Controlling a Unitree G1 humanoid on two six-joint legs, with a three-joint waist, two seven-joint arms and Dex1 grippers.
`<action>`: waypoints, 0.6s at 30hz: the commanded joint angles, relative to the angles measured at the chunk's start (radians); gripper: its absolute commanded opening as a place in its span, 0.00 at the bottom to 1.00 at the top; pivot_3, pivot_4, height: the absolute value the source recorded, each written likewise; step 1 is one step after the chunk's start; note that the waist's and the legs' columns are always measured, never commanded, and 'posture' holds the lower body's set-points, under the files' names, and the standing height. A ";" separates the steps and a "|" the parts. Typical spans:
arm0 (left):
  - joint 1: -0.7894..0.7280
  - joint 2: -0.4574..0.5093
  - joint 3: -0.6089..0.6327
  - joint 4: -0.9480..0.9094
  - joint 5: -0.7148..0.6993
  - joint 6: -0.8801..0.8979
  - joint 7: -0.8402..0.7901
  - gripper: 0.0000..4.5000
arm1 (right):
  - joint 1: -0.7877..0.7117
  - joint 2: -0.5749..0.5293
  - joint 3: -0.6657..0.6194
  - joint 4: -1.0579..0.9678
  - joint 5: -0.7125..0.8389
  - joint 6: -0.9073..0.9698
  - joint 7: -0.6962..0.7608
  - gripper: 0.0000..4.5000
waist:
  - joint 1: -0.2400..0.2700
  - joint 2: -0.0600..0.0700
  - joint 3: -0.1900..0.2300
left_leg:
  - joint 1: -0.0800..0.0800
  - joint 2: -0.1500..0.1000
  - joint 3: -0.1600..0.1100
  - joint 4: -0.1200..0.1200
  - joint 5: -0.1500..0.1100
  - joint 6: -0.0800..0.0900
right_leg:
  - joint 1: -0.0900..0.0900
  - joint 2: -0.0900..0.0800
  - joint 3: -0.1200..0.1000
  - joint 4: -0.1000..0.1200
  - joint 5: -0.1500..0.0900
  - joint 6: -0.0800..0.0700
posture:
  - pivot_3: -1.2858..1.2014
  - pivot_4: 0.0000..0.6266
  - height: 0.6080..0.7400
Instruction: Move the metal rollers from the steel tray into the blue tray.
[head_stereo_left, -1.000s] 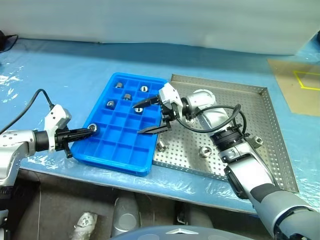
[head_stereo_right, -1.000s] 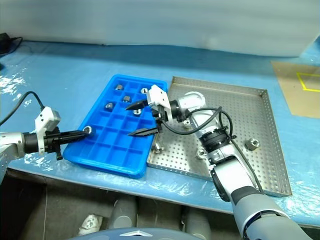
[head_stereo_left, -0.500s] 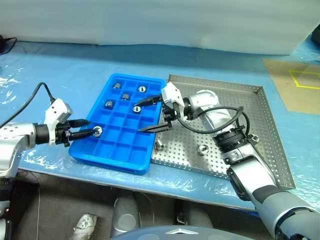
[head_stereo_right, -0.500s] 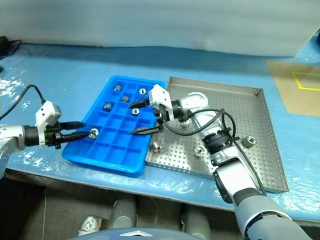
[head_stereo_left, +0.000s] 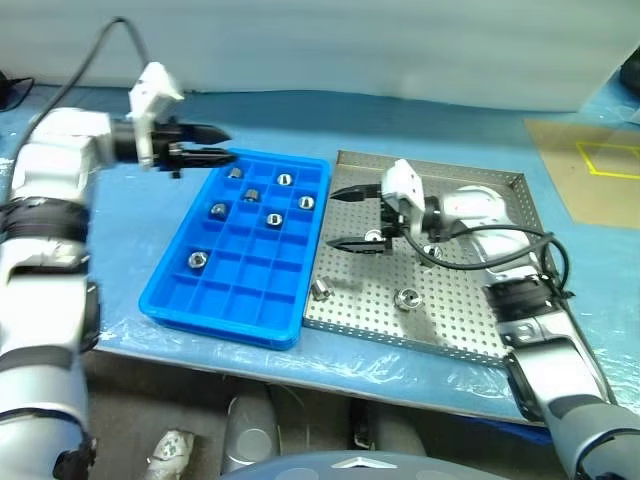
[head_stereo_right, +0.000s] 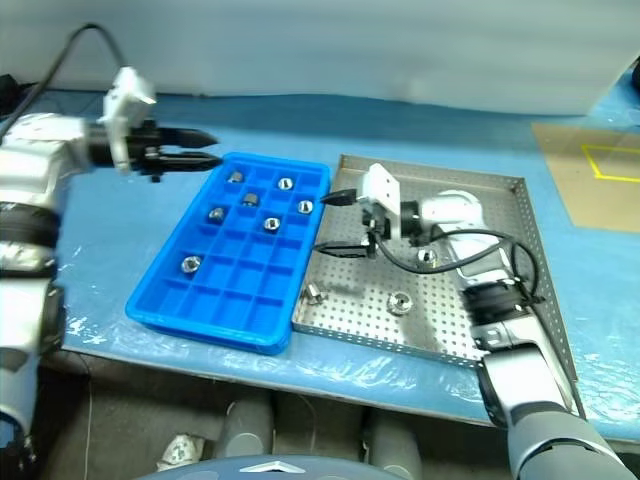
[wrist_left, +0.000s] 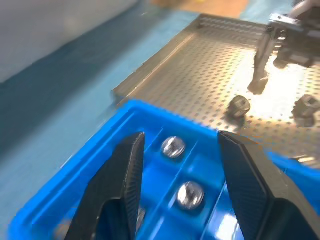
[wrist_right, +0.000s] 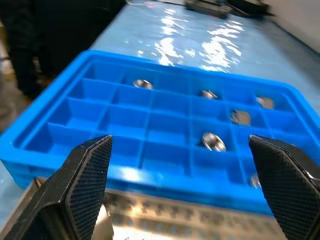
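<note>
Left claw (head_stereo_left: 222, 146): black, two tapered fingers a little apart with nothing between them, held level above the far left corner of the blue tray (head_stereo_left: 170, 294) and pointing toward the robot's right.

Right claw (head_stereo_left: 345, 217): black, fingers spread wide and empty, pointing toward the robot's left over the near-left part of the steel tray (head_stereo_left: 500, 330), its tips just short of the blue tray's right rim.

Blue tray: glossy moulded plastic, rectangular, gridded into small square cells, lying just left of the right claw. Its long axis runs away from us, leaning slightly right, and its right rim sits alongside the steel tray.

Metal rollers, in the blue tray: we count seven short shiny cylinders. Six cluster in the far cells (head_stereo_left: 274, 219) below the left claw's tips; one lies alone in a near-left cell (head_stereo_left: 196, 260).

Metal rollers, in the steel tray: one (head_stereo_left: 321, 289) below the right claw by the left rim, one (head_stereo_left: 407, 297) toward the middle, and one (head_stereo_right: 427, 259) close behind the right claw. The one by the left rim lies on its side; the one toward the middle stands on end.

Steel tray: dull grey sheet metal, square, floor perforated with small holes, low raised rims.

Table (head_stereo_left: 300, 120): covered in blue sheet, with wrinkled clear film at the near edge; a pale wall stands behind.
</note>
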 joint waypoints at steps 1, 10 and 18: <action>-0.133 -0.098 -0.115 0.115 0.056 -0.106 -0.126 0.54 | 0.072 -0.041 -0.064 -0.143 0.031 0.051 -0.061 1.00 | -0.014 -0.001 0.000 | 0.000 0.000 0.000 0.000 0.000 0.000 | 0.000 0.001 0.000 0.000 0.000 0.000 | 0.45 0.24 1.00; -0.202 -0.155 -0.647 0.135 -0.087 -0.367 -0.149 0.54 | 0.280 -0.066 -0.125 -0.421 0.068 0.187 -0.232 1.00 | -0.095 -0.001 0.000 | 0.001 0.000 0.003 -0.003 -0.003 0.005 | 0.000 0.002 0.006 -0.001 0.001 0.004 | 0.38 0.24 1.00; -0.181 -0.147 -0.807 0.119 -0.141 -0.785 -0.149 0.54 | 0.387 -0.075 -0.147 -0.566 0.108 0.268 -0.326 1.00 | -0.108 -0.001 0.001 | 0.007 -0.003 0.005 0.001 -0.003 0.005 | 0.004 0.004 0.014 -0.003 0.002 0.006 | 0.36 0.24 1.00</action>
